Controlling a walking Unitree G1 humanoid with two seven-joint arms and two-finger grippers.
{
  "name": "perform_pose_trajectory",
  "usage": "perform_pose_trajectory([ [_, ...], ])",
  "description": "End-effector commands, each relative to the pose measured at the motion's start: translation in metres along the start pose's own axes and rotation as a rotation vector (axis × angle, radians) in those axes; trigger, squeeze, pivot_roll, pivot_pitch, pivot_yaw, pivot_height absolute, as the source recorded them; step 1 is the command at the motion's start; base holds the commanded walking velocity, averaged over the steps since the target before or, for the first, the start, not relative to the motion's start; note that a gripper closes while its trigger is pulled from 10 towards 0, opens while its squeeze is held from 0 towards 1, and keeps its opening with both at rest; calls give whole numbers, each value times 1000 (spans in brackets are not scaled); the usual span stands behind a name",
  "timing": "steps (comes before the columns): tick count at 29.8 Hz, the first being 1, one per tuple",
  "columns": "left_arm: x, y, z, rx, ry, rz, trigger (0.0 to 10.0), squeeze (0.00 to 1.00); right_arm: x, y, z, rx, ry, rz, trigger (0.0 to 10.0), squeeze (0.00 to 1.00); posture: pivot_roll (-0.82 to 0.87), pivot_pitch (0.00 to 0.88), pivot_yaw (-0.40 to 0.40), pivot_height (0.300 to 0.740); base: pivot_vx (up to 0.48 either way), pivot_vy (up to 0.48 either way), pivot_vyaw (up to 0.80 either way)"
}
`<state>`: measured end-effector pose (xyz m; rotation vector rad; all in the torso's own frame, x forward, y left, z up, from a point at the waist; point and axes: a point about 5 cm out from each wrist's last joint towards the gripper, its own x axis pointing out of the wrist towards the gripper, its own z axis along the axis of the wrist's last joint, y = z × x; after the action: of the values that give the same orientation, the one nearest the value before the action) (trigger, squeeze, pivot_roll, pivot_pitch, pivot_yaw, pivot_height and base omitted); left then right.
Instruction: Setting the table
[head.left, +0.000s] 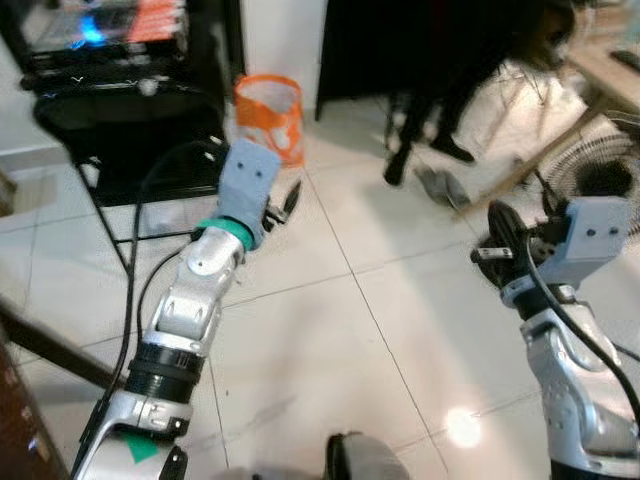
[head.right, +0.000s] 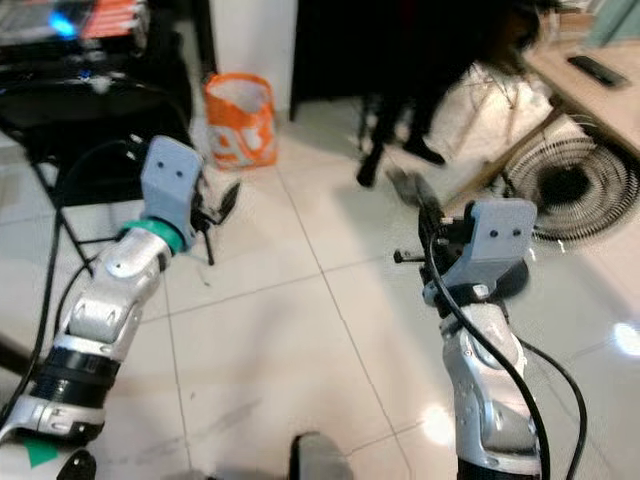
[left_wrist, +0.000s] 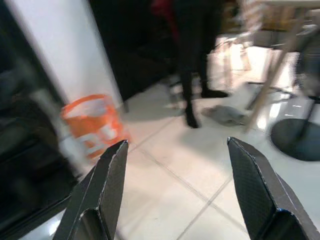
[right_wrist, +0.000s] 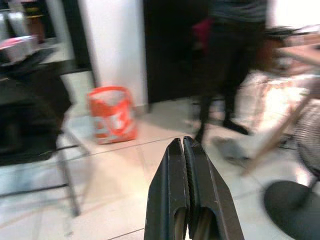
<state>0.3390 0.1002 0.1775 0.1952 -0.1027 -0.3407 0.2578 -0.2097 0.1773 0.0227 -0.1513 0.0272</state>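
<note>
Both grippers, left (left_wrist: 175, 195) spread, right (right_wrist: 186, 200) closed, above blurry floor (head.left: 330, 330).

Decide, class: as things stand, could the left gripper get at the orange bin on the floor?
Probably not yet. The left gripper is open and points toward the orange bin, with bare tile between them, but the bin stands beyond it by the wall.

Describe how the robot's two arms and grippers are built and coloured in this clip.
Both arms are silver metal with black joint rings. The left arm has a teal band at the wrist and a grey-blue block above it; a black cable loops beside it. The right arm carries the same grey-blue block and black cables. The left gripper and right gripper each have two long black, textured fingers.
</note>
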Motion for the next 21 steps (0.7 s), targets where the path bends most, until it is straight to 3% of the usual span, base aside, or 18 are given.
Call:
perform_pose_trajectory([
  [1, -1, -1, -4, 3, 12, -4, 10000, 0, 0, 0, 0, -1, 3, 1, 10000, 0, -32, 0, 40, 740, 0, 0, -800],
  [7, -1, -1, -4, 3, 14, -4, 10000, 0, 0, 0, 0, -1, 4, 1, 10000, 0, -33, 0, 39, 740, 0, 0, -800],
  [13, -1, -2, -4, 2, 15, -4, 10000, 0, 0, 0, 0, 0, 4, 1, 10000, 0, -33, 0, 40, 740, 0, 0, 0],
  [17, 0, -2, -5, 2, 16, -3, 10000, 0, 1, 0, 0, -1, 3, 1, 10000, 0, -32, 0, 39, 740, 0, 0, -800],
  [21, 0, -2, -4, -2, 17, -2, 10000, 0, 1, 0, 0, 0, 2, 1, 10000, 0, -32, 0, 39, 740, 0, 0, 0],
])
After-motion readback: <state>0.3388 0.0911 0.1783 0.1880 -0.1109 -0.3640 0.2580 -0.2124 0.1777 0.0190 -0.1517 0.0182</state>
